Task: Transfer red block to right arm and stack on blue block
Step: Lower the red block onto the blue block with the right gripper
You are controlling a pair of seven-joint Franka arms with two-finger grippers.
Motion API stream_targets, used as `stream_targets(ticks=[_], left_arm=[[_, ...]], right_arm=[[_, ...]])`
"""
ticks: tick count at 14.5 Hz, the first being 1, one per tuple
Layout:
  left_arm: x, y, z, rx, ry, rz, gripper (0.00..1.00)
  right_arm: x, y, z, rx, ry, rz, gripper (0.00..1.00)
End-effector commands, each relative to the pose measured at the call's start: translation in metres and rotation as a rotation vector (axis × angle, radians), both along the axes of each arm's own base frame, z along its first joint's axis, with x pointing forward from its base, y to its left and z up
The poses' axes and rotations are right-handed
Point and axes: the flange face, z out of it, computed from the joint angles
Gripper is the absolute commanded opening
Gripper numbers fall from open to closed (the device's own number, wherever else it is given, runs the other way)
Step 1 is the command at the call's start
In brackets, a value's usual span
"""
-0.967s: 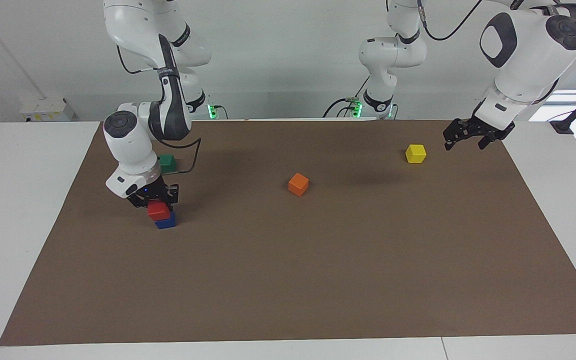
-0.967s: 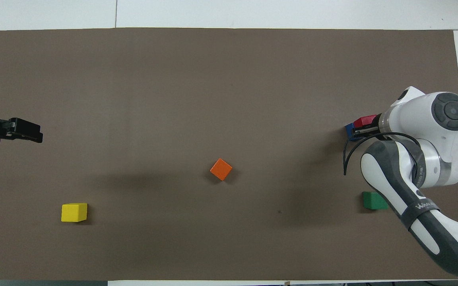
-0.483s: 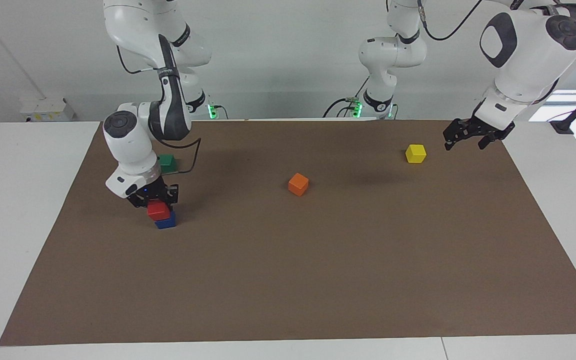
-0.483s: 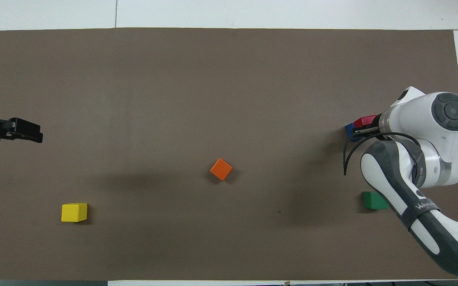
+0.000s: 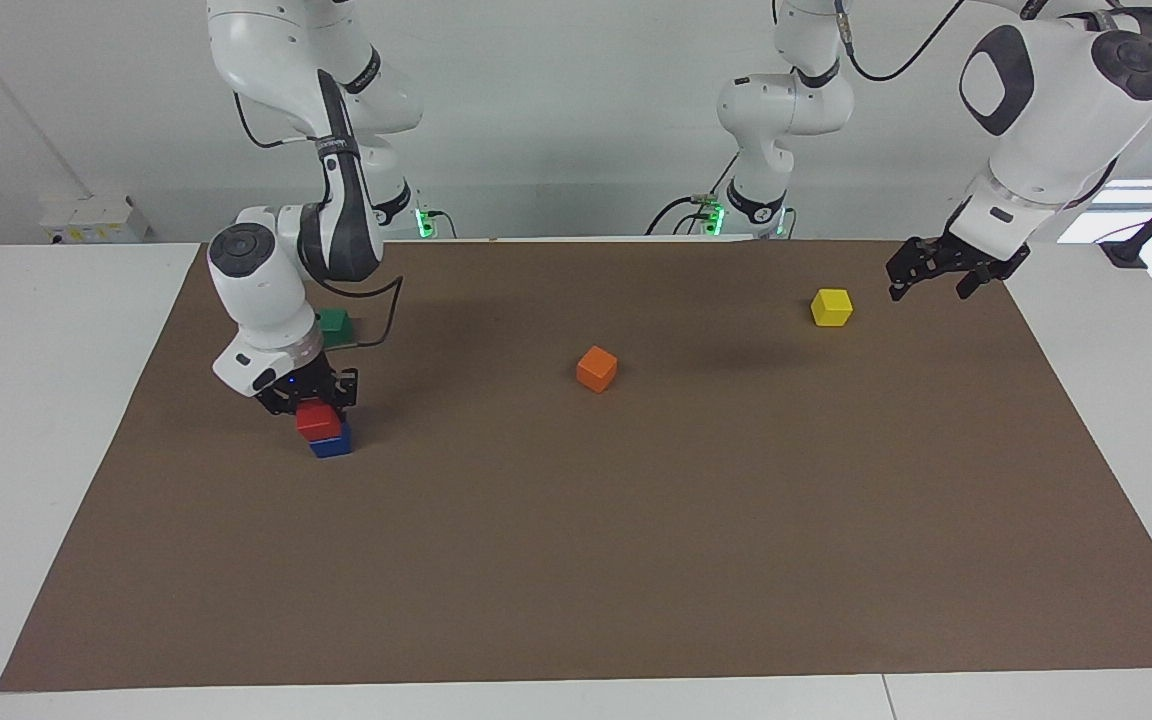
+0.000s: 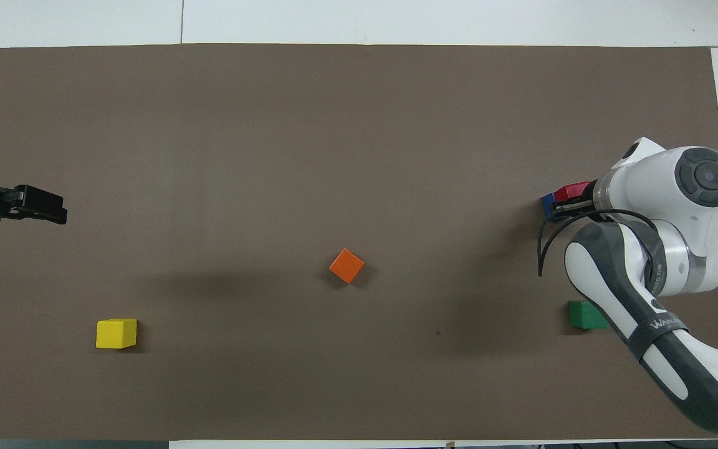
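Resting on small deep blue cube (image 5: 332, 446), small bright red cube (image 5: 318, 421) unmoved over last second; right gripper (image 5: 308, 398) stays clamped on it, release pending. Left gripper (image 5: 941, 279) waits, fingers apart, near yellow cube (image 5: 831, 306).

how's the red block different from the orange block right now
The red block sits on top of the blue block; the orange block lies directly on the brown mat. The red block is gripped by the right pincer, while the orange block stands free with no pincer near it. The red block is at the right arm's end of the table, the orange block near the middle. Both are small cubes of about the same size.
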Motion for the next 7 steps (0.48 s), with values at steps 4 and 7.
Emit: stream_targets(ticks=[4, 7], left_arm=[[-0.0025, 0.0026, 0.0051, 0.007, -0.012, -0.003, 1.00], [-0.0024, 0.0017, 0.0051, 0.007, -0.012, -0.004, 1.00]], right_arm=[[-0.0047, -0.0019, 0.0026, -0.014, -0.028, 0.015, 0.00], [-0.0076, -0.0027, -0.0009, -0.014, -0.021, 0.015, 0.00]])
